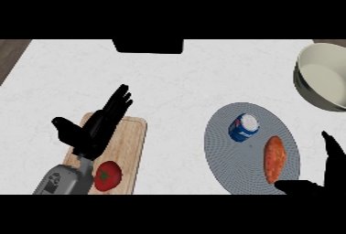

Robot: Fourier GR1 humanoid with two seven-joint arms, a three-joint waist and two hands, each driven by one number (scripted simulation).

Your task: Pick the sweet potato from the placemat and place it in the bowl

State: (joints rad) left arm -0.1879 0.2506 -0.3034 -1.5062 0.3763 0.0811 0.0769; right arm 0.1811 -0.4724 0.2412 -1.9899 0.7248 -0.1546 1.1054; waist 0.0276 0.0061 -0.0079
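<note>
- The black left hand point(94, 130) is hovering over the pale wooden cutting board point(132, 146), fingers straight, holding nothing.
- The orange sweet potato point(274, 159) is lying on the grey oval placemat point(226, 155).
- The black right hand point(333, 164) is sitting open just right of it, gripping nothing.
- The cream round bowl point(324, 73) is standing farther back on the white tabletop point(175, 87).

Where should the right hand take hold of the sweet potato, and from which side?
Probably across its middle, from the right. The sweet potato lies flat on the placemat, long axis running near to far, so its narrow width faces the open right hand beside it; the can crowds its far left.
</note>
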